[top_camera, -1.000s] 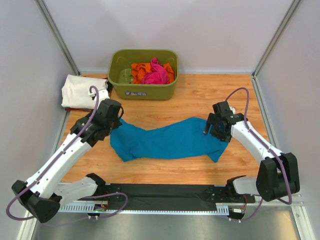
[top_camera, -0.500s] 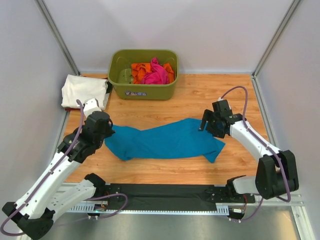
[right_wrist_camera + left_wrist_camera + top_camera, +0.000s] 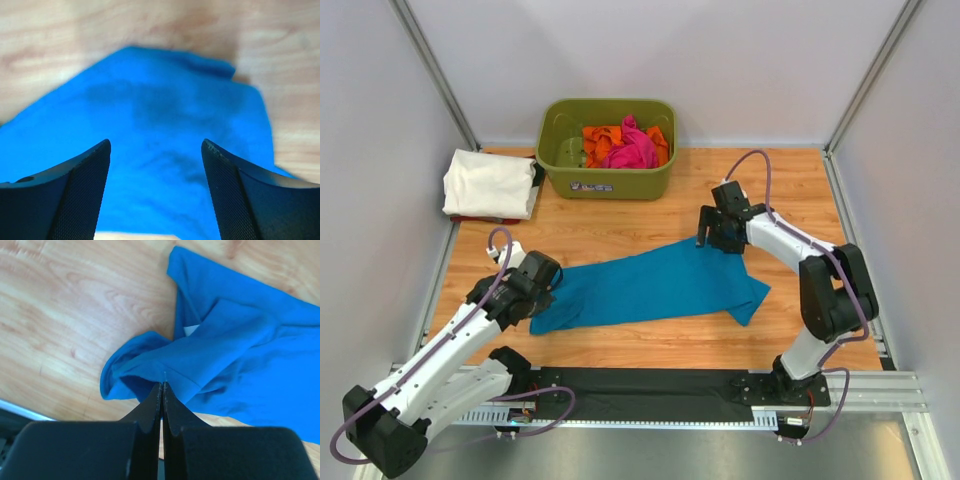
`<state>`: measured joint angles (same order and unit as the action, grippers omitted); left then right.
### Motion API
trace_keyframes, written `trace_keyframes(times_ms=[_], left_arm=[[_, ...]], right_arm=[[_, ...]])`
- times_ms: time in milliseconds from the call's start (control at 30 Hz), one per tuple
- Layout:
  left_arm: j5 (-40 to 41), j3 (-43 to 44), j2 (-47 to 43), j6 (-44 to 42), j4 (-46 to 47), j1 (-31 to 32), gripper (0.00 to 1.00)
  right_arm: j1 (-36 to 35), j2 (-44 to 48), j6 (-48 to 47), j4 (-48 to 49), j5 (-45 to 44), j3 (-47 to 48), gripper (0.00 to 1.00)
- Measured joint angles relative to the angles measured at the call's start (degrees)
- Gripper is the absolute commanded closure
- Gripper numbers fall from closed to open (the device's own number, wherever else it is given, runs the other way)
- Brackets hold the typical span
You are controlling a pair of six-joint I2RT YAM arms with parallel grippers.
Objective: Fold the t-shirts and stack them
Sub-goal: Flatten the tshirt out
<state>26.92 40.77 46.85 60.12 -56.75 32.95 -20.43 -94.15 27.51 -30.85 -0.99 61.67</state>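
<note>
Black matting [image 3: 650, 385] runs along the near edge of the wooden table [image 3: 620, 345], with a strip of bare wood open between it and the teal-blue shirt [image 3: 650, 285]. That shirt lies stretched in a long band across the middle of the table, its left end nearer and its right end farther.

The left arm reaches low from its base, the forearm slanting up and to the right. The left pincer [image 3: 162, 386] is closed tight on a bunched fold at the shirt's left end (the tips meet right at the hem).

The right arm bends sharply at the elbow near the table's right edge and points leftward. The right pincer [image 3: 156, 144] hangs over the shirt's far right edge with its jaws spread wide, gripping nothing.

Beyond the shirt is more open wood. A folded white shirt [image 3: 490, 183] lies in the far left corner, close to the side wall. Just beside it stands the olive tub [image 3: 607, 182], which holds crumpled pink [image 3: 635, 150] and orange [image 3: 598, 145] shirts.
</note>
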Motion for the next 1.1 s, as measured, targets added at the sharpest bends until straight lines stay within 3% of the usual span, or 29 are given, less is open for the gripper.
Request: trace_keyframes(times_ms=[167,367,733,833,933,967,1033,1067,1100], left_arm=[[0.94,-0.66,0.31,3.30,-2.69,0.00,1.00],[2.32,-0.66,-0.02,4.11,-3.48,0.00,1.00],[2.56,-0.66,-0.28,3.89,-3.41,0.00,1.00],[2.54,-0.66,-0.26,3.87,-3.26,0.00,1.00],[2.56,-0.66,-0.17,3.87,-3.21,0.00,1.00],[2.56,-0.66,-0.17,3.85,-3.21,0.00,1.00],[2.60,-0.66,-0.22,3.82,-3.21,0.00,1.00],[2.60,-0.66,-0.26,3.76,-3.21,0.00,1.00],[2.67,-0.66,-0.35,3.69,-3.21,0.00,1.00]], right_arm=[[0.48,-5.40,-1.01,-1.01,-7.52,6.86,0.25],[4.70,-8.79,-2.36,-2.23,-9.94,12.02,0.25],[8.07,-9.70,-3.28,-2.21,-6.10,6.62,0.27],[8.48,-9.94,-2.97,-1.73,-3.50,5.70,0.36],[8.70,-10.38,-2.40,-0.44,-1.36,5.55,0.55],[8.70,-10.40,-2.21,0.09,-0.66,5.40,0.70],[8.70,-10.34,-1.77,0.76,0.31,5.05,0.84],[8.70,-10.14,-1.64,1.16,0.61,4.72,0.98],[8.70,-9.84,-1.53,1.46,0.87,4.28,1.00]])
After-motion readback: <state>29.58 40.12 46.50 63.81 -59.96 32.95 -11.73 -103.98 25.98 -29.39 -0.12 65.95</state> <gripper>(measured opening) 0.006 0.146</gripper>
